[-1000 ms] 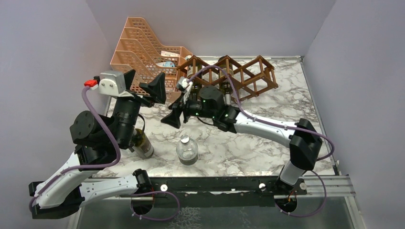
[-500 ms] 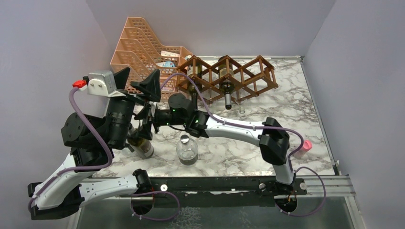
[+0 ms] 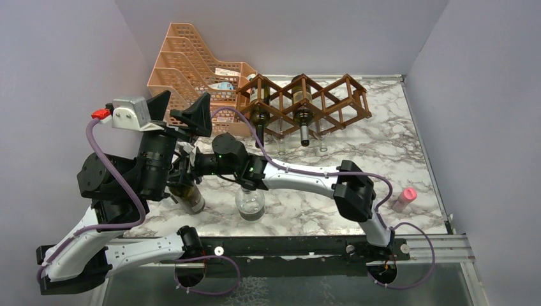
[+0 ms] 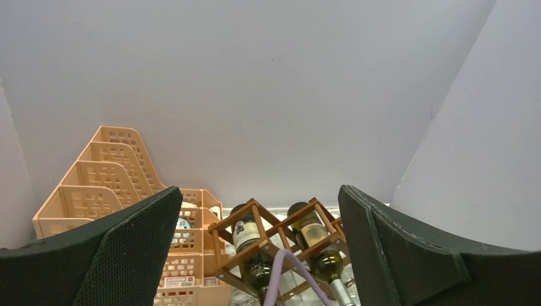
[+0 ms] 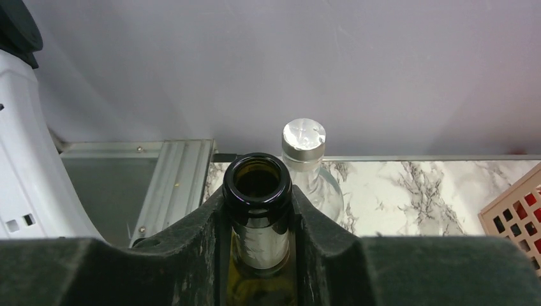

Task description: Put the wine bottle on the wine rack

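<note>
The wine bottle (image 3: 192, 197), dark green with a pale label, stands near the table's front left, half hidden by my left arm. My right gripper (image 3: 183, 173) has reached across to it. In the right wrist view my right gripper (image 5: 258, 213) is shut on the bottle's open neck (image 5: 257, 185), just below the lip. The reddish-brown wine rack (image 3: 333, 102) lies at the back centre with two bottles (image 3: 259, 109) in it. My left gripper (image 3: 180, 107) hangs open and empty above the bottle, facing the wine rack (image 4: 251, 204).
A clear glass bottle (image 3: 250, 201) with a silver cap (image 5: 304, 137) stands right beside the held bottle. The peach perforated file tray (image 3: 185, 64) sits at the back left. A small pink object (image 3: 404, 199) stands near the right front edge.
My right arm swept left from the rack to the bottle and its jaws closed on the neck. My left arm shifted slightly left, its gripper still open.
</note>
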### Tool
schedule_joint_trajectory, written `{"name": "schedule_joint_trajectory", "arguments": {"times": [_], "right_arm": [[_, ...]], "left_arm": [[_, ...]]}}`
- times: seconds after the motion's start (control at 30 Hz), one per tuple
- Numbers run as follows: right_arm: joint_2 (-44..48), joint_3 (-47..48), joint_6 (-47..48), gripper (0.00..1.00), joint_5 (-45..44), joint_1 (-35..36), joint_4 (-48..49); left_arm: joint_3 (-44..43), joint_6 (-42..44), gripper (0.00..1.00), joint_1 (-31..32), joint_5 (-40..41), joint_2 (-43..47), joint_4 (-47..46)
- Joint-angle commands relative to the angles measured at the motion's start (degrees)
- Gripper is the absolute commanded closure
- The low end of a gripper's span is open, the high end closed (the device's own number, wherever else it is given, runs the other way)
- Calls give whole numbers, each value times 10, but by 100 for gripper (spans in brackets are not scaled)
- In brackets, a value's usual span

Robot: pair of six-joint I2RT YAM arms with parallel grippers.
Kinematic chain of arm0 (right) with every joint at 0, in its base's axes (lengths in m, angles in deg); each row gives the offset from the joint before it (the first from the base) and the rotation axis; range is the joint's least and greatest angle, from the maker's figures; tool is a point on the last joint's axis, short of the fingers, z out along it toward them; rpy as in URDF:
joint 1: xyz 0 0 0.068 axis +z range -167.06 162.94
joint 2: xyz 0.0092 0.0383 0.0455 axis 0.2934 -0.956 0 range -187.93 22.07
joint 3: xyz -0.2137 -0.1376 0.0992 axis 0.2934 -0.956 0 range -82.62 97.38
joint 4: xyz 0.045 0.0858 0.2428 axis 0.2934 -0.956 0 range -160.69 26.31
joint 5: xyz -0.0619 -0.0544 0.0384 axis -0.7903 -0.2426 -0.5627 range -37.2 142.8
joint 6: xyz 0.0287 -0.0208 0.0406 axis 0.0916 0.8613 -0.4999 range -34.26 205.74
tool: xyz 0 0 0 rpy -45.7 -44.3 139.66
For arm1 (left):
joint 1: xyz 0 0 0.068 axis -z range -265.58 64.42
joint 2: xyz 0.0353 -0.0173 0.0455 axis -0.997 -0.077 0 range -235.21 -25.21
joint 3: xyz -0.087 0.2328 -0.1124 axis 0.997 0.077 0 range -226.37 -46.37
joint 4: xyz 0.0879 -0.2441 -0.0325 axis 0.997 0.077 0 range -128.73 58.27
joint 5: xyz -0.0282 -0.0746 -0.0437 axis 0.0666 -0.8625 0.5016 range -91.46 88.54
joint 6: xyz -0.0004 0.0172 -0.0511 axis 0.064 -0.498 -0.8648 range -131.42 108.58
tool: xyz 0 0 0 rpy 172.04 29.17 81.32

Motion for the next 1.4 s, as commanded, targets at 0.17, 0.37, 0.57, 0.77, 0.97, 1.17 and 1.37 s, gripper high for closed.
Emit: {"name": "schedule_joint_trajectory", "arguments": {"times": [0.17, 0.37, 0.57, 0.77, 0.97, 1.17, 1.37], "right_arm": [[81, -71, 70, 90, -102, 12, 78], [128, -117, 74, 99, -169, 12, 105], [185, -179, 70, 99, -254, 12, 103], [252, -255, 62, 99, -337, 12, 80], [329, -334, 55, 99, -422, 11, 42], [434, -411, 26, 99, -487, 11, -33], [543, -490, -22, 98, -561, 11, -115]], "left_arm": [[-7, 11, 1, 2, -8, 9, -4], [-7, 7, 1, 2, -10, 6, 5], [-2, -14, 1, 2, -20, 9, 24], [16, -46, 1, 2, -37, 9, 42], [37, -76, 1, 2, -55, 9, 54], [55, -104, 1, 2, -74, 11, 58], [89, -128, 1, 2, -91, 12, 46]]}}
